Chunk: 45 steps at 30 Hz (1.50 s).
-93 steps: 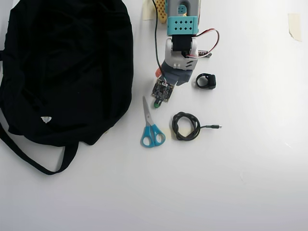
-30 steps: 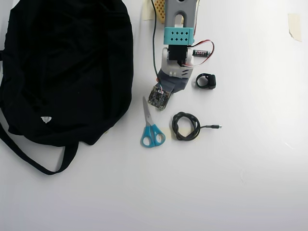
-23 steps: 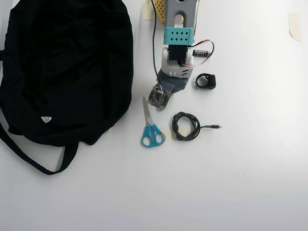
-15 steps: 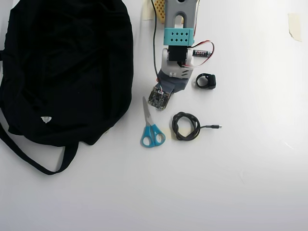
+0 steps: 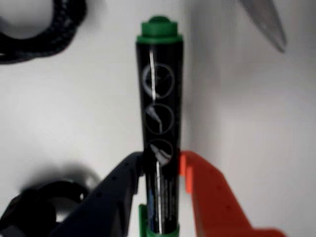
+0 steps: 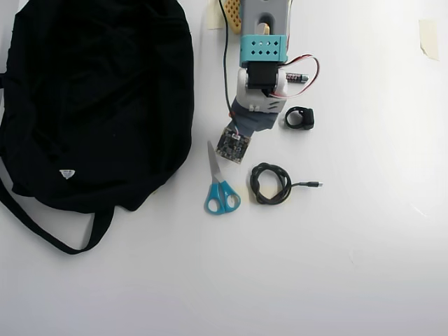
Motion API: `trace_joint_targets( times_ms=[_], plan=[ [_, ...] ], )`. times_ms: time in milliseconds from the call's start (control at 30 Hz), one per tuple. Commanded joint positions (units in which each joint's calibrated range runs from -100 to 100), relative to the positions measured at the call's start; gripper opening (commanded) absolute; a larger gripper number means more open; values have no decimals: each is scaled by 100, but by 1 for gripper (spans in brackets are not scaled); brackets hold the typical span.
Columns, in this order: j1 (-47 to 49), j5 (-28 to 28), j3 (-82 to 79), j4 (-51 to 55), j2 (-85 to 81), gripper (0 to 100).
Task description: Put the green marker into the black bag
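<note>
A plain white tabletop [image 6: 364,266] carries a large soft black fabric bag [image 6: 91,98] at the left of the overhead view, blue-handled scissors [image 6: 220,183], a coiled black cable [image 6: 271,183], a small black ring-shaped clip [image 6: 299,117] and beige tape scraps [image 6: 428,35].

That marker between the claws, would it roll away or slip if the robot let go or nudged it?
Probably yes. The green marker has a round, glossy barrel with a bright streak of reflected light, so it likely rolls easily on the smooth white table and may slide in a loose grip. It looks rigid, so the gripper, whose fingers flank it closely, should lift it without bending.
</note>
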<state>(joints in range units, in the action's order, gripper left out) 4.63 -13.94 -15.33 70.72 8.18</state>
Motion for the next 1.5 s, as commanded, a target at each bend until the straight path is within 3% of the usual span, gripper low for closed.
trace_joint_targets(
  times_ms=[0,433,800,1467],
  plan=[
    [61,178,653,568,-112,2],
    [-37,985,626,1042,-1399,2],
    [-702,1468,715,1516,-2029,2],
    [-4068,1106,1452,1068,-2129,2]
  ],
)
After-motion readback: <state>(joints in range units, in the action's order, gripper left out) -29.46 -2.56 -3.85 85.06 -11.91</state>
